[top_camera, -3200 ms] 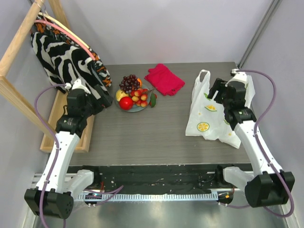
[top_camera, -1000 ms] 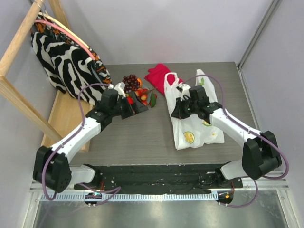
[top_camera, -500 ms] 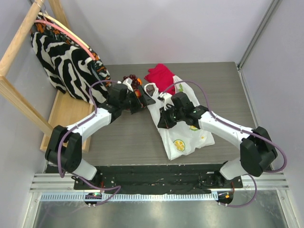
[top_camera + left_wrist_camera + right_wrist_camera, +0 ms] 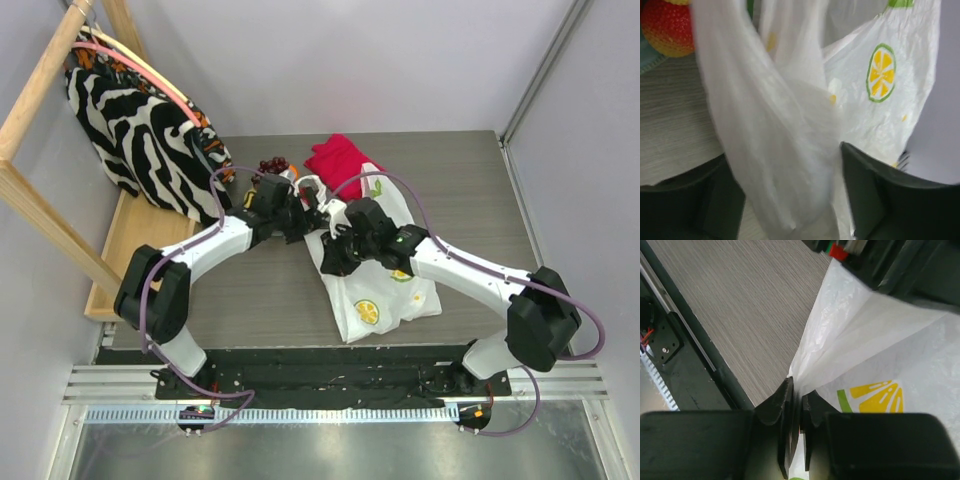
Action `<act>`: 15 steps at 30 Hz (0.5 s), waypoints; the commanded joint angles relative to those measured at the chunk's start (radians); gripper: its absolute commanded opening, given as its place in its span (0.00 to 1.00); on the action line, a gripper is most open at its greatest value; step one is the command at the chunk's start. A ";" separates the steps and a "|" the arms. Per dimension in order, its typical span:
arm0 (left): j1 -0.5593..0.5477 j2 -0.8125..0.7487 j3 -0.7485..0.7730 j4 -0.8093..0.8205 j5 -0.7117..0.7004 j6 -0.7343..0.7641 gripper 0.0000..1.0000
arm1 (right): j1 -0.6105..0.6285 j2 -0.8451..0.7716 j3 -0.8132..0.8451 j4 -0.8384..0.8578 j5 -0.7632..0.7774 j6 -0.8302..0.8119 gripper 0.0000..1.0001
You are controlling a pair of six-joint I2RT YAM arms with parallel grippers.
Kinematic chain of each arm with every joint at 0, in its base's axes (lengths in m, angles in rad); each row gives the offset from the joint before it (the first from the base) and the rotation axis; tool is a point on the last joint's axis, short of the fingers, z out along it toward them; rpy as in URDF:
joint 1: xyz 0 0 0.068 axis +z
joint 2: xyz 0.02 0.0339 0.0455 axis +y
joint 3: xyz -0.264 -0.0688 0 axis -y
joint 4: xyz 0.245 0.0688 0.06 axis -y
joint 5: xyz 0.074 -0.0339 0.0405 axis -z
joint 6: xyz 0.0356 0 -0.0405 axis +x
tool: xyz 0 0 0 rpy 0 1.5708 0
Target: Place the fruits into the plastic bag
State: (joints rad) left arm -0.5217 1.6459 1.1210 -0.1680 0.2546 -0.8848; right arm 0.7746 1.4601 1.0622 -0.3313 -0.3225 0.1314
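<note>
While no fruit has yet gone in, both arms meet mid-table over the plastic bag (image 4: 385,290), which lies crumpled on the table (image 4: 250,290) just right of the fruits (image 4: 272,165). The right gripper (image 4: 796,405) has its fingers pressed together on a fold of the bag's edge, pinching the film near a printed lemon slice. The left gripper (image 4: 790,200) stands spread, and a handle loop hangs between its fingers unclamped. By the look of it the job is at the opening stage: the mouth must be held apart before loading, and every fruit is yet to be moved. A red-yellow fruit (image 4: 667,25) sits on the plate (image 4: 650,57) close behind the loop. Seen from above, the left arm covers most of the pile, so little of it shows. A red cloth (image 4: 340,160) lies just behind the bag, and a zebra-striped garment (image 4: 130,120) hangs at far left.
</note>
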 commanded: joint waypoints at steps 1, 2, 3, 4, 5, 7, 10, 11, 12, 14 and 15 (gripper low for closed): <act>-0.008 -0.004 0.036 0.017 0.047 0.043 0.51 | 0.009 -0.027 0.030 -0.005 0.078 -0.003 0.24; -0.008 -0.015 0.031 0.034 0.052 0.052 0.18 | 0.008 -0.036 0.027 -0.005 0.107 0.005 0.38; -0.008 -0.024 0.026 0.048 0.057 0.067 0.07 | 0.006 -0.062 0.025 -0.003 0.187 0.035 0.44; -0.011 -0.040 0.025 0.071 0.058 0.084 0.01 | 0.003 -0.078 0.024 -0.006 0.216 0.049 0.50; -0.012 -0.070 0.022 0.084 0.055 0.102 0.00 | -0.018 -0.095 0.024 -0.009 0.236 0.066 0.61; -0.026 -0.110 0.005 0.119 0.031 0.162 0.00 | -0.061 -0.159 0.030 -0.008 0.232 0.115 0.69; -0.040 -0.190 -0.032 0.165 0.006 0.231 0.00 | -0.187 -0.233 0.047 0.000 0.153 0.196 0.83; -0.046 -0.231 -0.042 0.163 -0.003 0.250 0.00 | -0.227 -0.245 0.054 0.000 0.133 0.215 0.85; -0.052 -0.250 -0.052 0.204 -0.012 0.268 0.00 | -0.285 -0.256 0.071 0.000 0.116 0.241 0.87; -0.080 -0.291 -0.078 0.225 -0.040 0.328 0.00 | -0.336 -0.268 0.094 -0.002 0.085 0.307 0.89; -0.092 -0.325 -0.085 0.234 -0.052 0.346 0.00 | -0.356 -0.270 0.117 0.006 0.060 0.330 0.89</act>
State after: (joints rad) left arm -0.5743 1.4254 1.0687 -0.0463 0.2565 -0.6746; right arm 0.5045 1.2335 1.0889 -0.3660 -0.1982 0.3191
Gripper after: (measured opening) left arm 0.017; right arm 0.884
